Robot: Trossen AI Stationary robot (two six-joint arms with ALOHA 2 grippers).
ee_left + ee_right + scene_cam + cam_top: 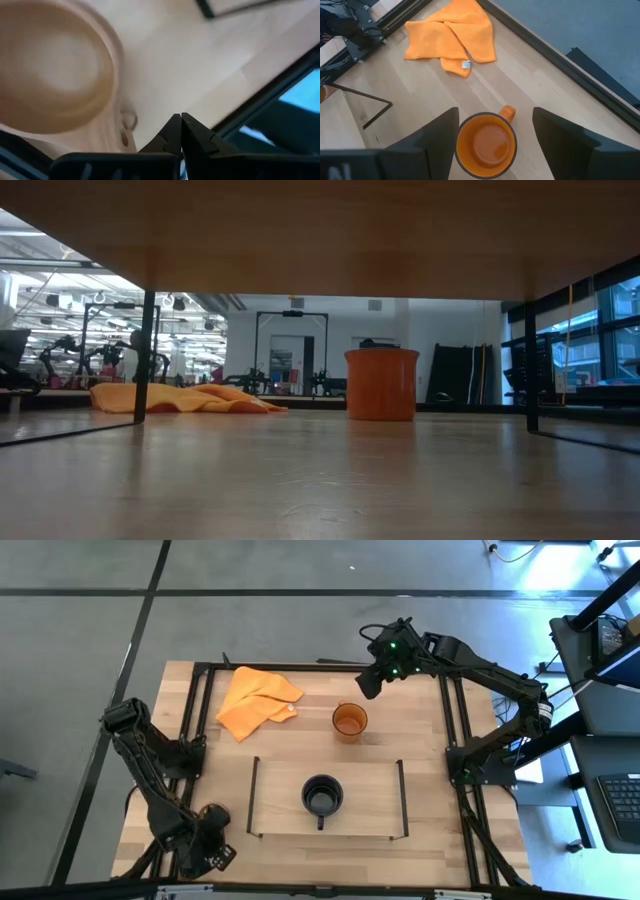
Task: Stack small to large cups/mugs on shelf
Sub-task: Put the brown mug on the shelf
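Cups first: from above, the black mug (322, 795) stands mid-shelf (375, 810), the orange mug (349, 721) sits outside beyond it near the orange cloth (256, 702), my right gripper (368, 683) hovers just past that mug, and my left gripper (212, 852) is at the near-left corner (so, I judge, one placed, two left). At table height the orange mug (381, 383) has bare wood around it. My left wrist shows my jaws together beside the tan wooden cup (55, 75), unheld, close to the black frame; my right wrist shows my jaws apart, flanking the orange mug (486, 144) with room each side.
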